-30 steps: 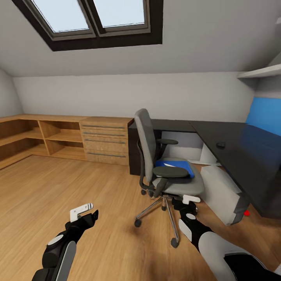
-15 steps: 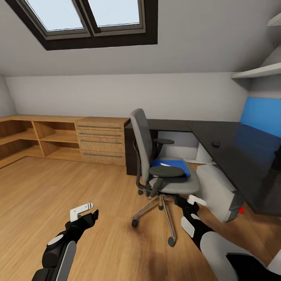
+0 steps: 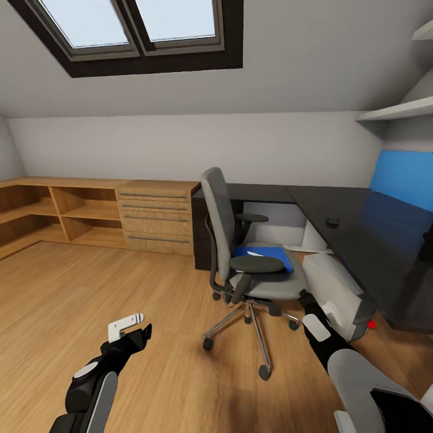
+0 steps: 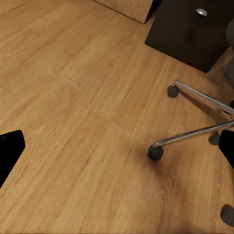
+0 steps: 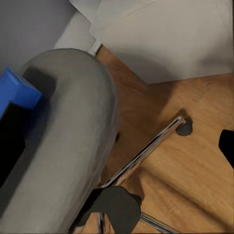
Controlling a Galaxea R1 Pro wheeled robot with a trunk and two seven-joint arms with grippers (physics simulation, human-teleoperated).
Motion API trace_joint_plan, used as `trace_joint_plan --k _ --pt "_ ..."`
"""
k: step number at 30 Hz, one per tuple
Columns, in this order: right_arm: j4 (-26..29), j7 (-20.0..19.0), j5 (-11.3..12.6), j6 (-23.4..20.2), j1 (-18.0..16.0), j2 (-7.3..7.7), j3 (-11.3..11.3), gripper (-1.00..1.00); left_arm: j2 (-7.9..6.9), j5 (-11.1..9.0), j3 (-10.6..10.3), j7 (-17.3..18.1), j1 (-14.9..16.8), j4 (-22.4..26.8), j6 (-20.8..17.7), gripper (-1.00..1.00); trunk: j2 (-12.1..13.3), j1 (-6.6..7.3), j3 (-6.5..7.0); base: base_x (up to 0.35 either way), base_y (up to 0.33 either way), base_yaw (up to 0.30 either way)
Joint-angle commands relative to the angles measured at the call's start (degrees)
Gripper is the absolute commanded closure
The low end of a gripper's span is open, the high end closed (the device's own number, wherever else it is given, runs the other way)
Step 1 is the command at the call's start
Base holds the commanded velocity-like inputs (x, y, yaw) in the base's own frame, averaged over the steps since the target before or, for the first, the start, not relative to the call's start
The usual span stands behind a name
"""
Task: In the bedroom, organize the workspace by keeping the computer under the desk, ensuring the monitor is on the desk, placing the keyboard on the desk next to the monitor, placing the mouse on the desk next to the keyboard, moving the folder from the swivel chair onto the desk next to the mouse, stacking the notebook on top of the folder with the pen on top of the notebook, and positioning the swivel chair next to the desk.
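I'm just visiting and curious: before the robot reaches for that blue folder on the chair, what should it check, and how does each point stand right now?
1. Folder lies on the swivel chair seat: ok.
2. Something thin and pale rests on the folder; what it is: cannot tell.
3. Right gripper is near the seat's front edge, beside the folder rather than over it: not ok.
4. Right gripper open wide enough to grasp: cannot tell.
5. Left gripper hangs over bare floor, away from the chair: ok.
6. Desk has bare black top near the small dark object: ok.
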State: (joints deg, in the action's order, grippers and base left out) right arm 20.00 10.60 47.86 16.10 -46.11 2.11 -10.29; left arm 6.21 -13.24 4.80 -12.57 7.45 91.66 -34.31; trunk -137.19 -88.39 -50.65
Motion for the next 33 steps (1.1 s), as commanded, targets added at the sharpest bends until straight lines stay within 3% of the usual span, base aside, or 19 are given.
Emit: trace_joint_plan --k 1,19,20,21,33 --pt "0.05 0.00 0.86 0.27 -0.03 0.00 0.12 -1.00 0.03 -0.60 0.03 -0.42 0.03 0.06 -0.22 -1.00 -0.03 0.01 -0.06 0.000 0.000 0.000" --pt "0.12 -2.81 1.74 0.41 0.06 -0.10 0.11 -1.00 0.05 -0.56 -0.25 -0.26 0.02 0.01 -0.15 -1.00 -0.03 0.01 -0.06 0.000 0.000 0.000" --pt "0.10 -2.84 1.73 0.41 0.06 -0.10 0.11 -1.00 0.06 -0.56 -0.40 -0.26 0.02 0.04 -0.15 -1.00 -0.03 0.01 -0.06 0.000 0.000 0.000" --pt "-0.12 -2.94 1.79 0.35 0.06 -0.17 0.12 -1.00 0.04 -0.56 -3.45 -0.32 0.02 0.74 -0.32 -1.00 -0.43 -0.21 -0.24 0.000 0.000 0.000" --pt "-0.19 -2.95 1.83 0.36 0.06 0.16 -0.06 -1.00 -0.12 -0.48 -3.27 -0.52 0.02 0.80 -0.29 -1.00 -1.23 -0.65 -0.60 0.042 0.000 0.000"
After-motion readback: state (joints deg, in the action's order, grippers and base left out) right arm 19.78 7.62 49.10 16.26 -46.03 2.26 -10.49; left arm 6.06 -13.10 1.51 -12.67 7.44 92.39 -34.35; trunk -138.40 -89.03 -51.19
